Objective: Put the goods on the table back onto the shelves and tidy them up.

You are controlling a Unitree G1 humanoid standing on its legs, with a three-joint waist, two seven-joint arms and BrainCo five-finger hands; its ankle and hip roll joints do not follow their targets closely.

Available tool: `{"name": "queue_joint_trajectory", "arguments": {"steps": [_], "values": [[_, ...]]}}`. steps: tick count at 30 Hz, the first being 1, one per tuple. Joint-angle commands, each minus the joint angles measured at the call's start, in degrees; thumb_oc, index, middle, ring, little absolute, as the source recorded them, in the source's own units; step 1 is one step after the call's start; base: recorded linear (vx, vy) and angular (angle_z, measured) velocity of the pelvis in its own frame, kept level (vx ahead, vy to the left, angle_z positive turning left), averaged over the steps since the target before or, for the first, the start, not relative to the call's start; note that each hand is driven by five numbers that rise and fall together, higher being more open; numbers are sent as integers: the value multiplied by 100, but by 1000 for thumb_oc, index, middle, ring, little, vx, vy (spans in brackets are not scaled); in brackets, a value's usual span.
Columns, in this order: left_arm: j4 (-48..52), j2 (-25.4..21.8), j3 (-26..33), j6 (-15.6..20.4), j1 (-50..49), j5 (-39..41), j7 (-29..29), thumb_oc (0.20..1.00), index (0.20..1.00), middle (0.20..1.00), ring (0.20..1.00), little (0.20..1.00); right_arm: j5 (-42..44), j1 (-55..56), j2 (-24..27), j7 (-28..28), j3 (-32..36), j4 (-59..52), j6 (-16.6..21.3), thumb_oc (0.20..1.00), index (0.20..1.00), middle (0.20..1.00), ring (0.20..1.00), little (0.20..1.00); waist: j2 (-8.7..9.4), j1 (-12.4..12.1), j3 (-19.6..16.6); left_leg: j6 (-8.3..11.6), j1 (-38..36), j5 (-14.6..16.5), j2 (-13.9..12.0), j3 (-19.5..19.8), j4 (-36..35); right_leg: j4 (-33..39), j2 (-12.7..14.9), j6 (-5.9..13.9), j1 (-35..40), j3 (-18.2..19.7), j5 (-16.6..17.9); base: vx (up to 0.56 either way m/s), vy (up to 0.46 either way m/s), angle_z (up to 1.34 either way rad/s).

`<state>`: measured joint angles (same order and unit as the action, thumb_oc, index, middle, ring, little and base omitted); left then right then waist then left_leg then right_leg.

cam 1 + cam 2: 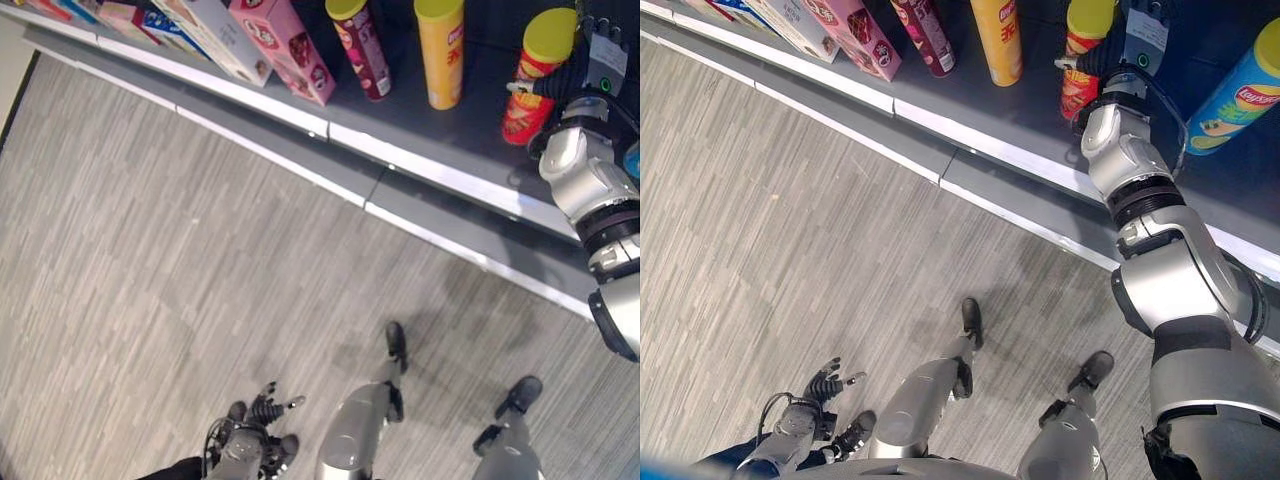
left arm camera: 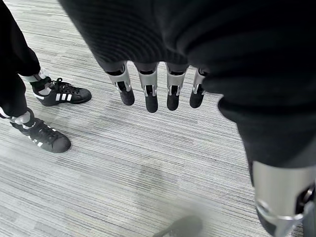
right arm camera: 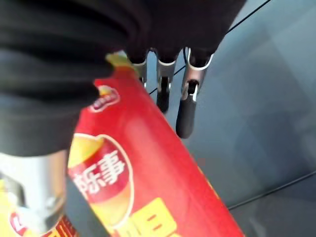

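A red chip can with a yellow lid point(image 1: 535, 90) stands on the dark shelf point(image 1: 420, 130) at the right. My right hand point(image 1: 600, 55) is against the can's right side, its fingers point(image 3: 185, 108) straight past the can point(image 3: 148, 173) and its thumb lying across the can's front. That hand is open. My left hand point(image 1: 255, 410) hangs low at my side over the floor, with relaxed fingers point(image 2: 148, 94) and nothing in it.
On the same shelf stand an orange can point(image 1: 442, 55), a dark red can point(image 1: 360, 45), a pink box point(image 1: 290, 45), a white box point(image 1: 225, 35) and a blue can point(image 1: 1240, 100). A lower ledge point(image 1: 450, 215) juts out below. A person's shoes point(image 2: 61, 94) stand near my left hand.
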<state>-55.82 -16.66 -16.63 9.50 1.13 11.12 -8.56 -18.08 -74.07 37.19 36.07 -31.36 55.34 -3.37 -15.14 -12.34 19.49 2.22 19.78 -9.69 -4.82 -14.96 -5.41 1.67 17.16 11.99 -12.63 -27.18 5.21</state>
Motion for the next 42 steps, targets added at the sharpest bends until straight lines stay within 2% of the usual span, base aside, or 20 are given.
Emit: {"name": "queue_joint_trajectory", "arguments": {"steps": [1, 6, 9, 10, 11, 13, 14, 16, 17, 18, 19, 20, 21, 23, 26, 32, 35, 37, 39, 42], "values": [[-14, -420, -431, 37, 353, 179, -73, 1000, 1000, 1000, 1000, 1000, -47, -790, 166, 229, -384, -168, 244, 1000, 1000, 1000, 1000, 1000, 3, -209, 112, 785, -444, 51, -313, -66, 41, -1185, 47, -18, -688, 436, -305, 0, 0, 0], [-97, -391, -345, -65, 387, 39, -59, 1000, 1000, 1000, 1000, 1000, -242, -332, 316, 377, 9, -1361, 210, 1000, 1000, 1000, 1000, 1000, 102, -94, 91, 759, -523, 125, -305, -116, 41, -1081, 27, 3, -578, 453, -267, -9, 21, 1], [-201, -317, -177, -227, 378, -185, -51, 1000, 1000, 1000, 1000, 1000, -805, 689, 354, 483, 690, -3210, 205, 1000, 1000, 1000, 1000, 1000, 277, 138, 70, 713, -628, 233, -295, -190, 41, -937, -8, 39, -470, 491, -177, -9, 34, 1], [-200, -327, -184, -227, 372, -185, -51, 1000, 1000, 1000, 1000, 1000, -812, 717, 356, 474, 713, -3234, 195, 1000, 1000, 1000, 1000, 1000, 284, 130, 63, 712, -630, 234, -294, -191, 41, -934, -8, 40, -467, 490, -176, -95, 28, -2], [-245, -280, -33, -327, 398, -336, -45, 1000, 1000, 1000, 1000, 1000, -902, 1530, 274, 356, 1064, -4269, 460, 1000, 1000, 1000, 1000, 1000, 435, 341, 75, 641, -642, 166, -307, -344, 41, -823, -37, -13, -446, 421, 6, -80, 32, -6], [-354, -215, 166, -461, 366, -603, 36, 1000, 1000, 1000, 1000, 1000, -362, 3131, -25, -411, 1355, -5550, 991, 1000, 1000, 1000, 1000, 1000, 735, 626, 2, 564, -784, 258, -281, -475, 41, -718, -69, 13, -377, 508, 151, 0, 57, -10], [-355, -222, 156, -462, 349, -607, 38, 1000, 1000, 1000, 1000, 1000, -360, 3181, -26, -437, 1383, -5592, 979, 1000, 1000, 1000, 1000, 1000, 741, 610, -38, 612, -842, 372, -281, -419, 41, -716, -79, 92, -324, 588, 56, 18, 53, -19], [-439, -176, 281, -505, 344, -835, 71, 1000, 1000, 1000, 1000, 1000, 710, 4335, -193, -1326, 1357, -6175, 1501, 1000, 1000, 1000, 1000, 1000, 953, 816, -89, 503, -935, 344, -252, -578, 41, -693, -82, 41, -284, 568, 198, 47, 52, -18], [-448, -170, 353, -523, 330, -924, 137, 1000, 1000, 1000, 1000, 1000, 1266, 4839, -252, -1738, 1373, -6324, 1635, 1000, 1000, 1000, 1000, 1000, 1035, 915, -153, 535, -1086, 492, -240, -579, 41, -698, -104, 136, -210, 684, 142, 109, 58, -19], [-443, -177, 344, -522, 309, -929, 141, 1000, 1000, 1000, 1000, 1000, 1298, 4887, -246, -1777, 1404, -6364, 1627, 1000, 1000, 1000, 1000, 1000, 1042, 902, -163, 533, -1100, 497, -234, -587, 41, -696, -100, 140, -200, 691, 142, 128, 96, -28], [-551, -228, 457, -471, 328, -1137, 295, 1000, 1000, 1000, 1000, 1000, 2348, 5812, -243, -2780, 1336, -6492, 1868, 1000, 1000, 1000, 1000, 1000, 1233, 1102, -273, 497, -1274, 591, -187, -703, 41, -703, -113, 185, -146, 786, 277, 41, 55, -30], [-551, -228, 455, -471, 327, -1137, 295, 1000, 1000, 1000, 1000, 1000, 2349, 5816, -243, -2781, 1340, -6495, 1867, 1000, 1000, 1000, 1000, 1000, 1234, 1099, -276, 497, -1272, 590, -187, -704, 41, -701, -113, 185, -148, 786, 279, 63, 104, -28], [-666, -312, 568, -454, 375, -1327, 364, 1000, 1000, 1000, 1000, 1000, 2841, 6395, -172, -3520, 1191, -6310, 1763, 1000, 1000, 1000, 1000, 1000, 1392, 1275, -363, 448, -1454, 666, -141, -817, 41, -778, -132, 218, -132, 921, 389, 34, 87, -33], [-668, -384, 599, -394, 452, -1361, 391, 1000, 1000, 1000, 1000, 1000, 3052, 6828, -75, -3914, 1105, -6210, 1744, 1000, 1000, 1000, 1000, 1000, 1508, 1416, -418, 437, -1614, 720, -120, -926, 41, -885, -131, 252, -150, 1094, 538, 25, 80, -48], [-722, -467, 636, -362, 583, -1358, 341, 1000, 1000, 1000, 1000, 1000, 3110, 7223, -18, -4158, 1190, -5941, 1652, 1000, 1000, 1000, 1000, 1000, 1684, 1611, -407, 392, -1862, 806, -131, -1190, 41, -1136, -159, 278, -264, 1331, 726, -7, 83, -54], [-805, -546, 736, -384, 634, -1334, 397, 1000, 1000, 1000, 1000, 1000, 3097, 7706, -96, -4150, 1685, -5706, 1595, 1000, 1000, 1000, 1000, 1000, 1853, 1788, -397, 350, -2129, 832, -353, -1742, 41, -1688, -44, 259, -361, 1092, 618, -55, 30, -94], [-894, -588, 837, -415, 489, -1433, 513, 1000, 1000, 1000, 1000, 1000, 3041, 7970, -103, -4134, 2138, -5662, 1526, 1000, 1000, 1000, 1000, 1000, 1939, 1877, -750, 424, -2188, 701, -711, -2338, 42, -1681, 400, 243, 60, 813, 656, -60, -97, -73], [-890, -587, 831, -415, 477, -1437, 516, 1000, 1000, 1000, 1000, 1000, 3043, 7998, -100, -4139, 2150, -5684, 1515, 1000, 1000, 1000, 1000, 1000, 1938, 1854, -753, 428, -2205, 701, -712, -2356, 41, -1660, 391, 243, 71, 828, 671, -2, -64, -78], [-918, -606, 947, -411, 345, -1461, 578, 1000, 1000, 1000, 1000, 1000, 3114, 8061, 21, -4195, 2412, -5892, 1528, 1000, 1000, 1000, 1000, 1000, 2034, 1828, -992, 487, -2222, 617, -899, -2634, 88, -1557, 749, 301, 372, 572, 1164, -39, -197, -57], [-856, -679, 1077, -406, 215, -1418, 612, 1000, 1000, 1000, 1000, 1000, 3217, 8135, 252, -4229, 2784, -6266, 1494, 1000, 1000, 1000, 1000, 1000, 2148, 1772, -1252, 640, -2161, 362, -1194, -2924, 140, -1072, 843, 301, 739, 305, 1569, -67, -306, -102]]}}
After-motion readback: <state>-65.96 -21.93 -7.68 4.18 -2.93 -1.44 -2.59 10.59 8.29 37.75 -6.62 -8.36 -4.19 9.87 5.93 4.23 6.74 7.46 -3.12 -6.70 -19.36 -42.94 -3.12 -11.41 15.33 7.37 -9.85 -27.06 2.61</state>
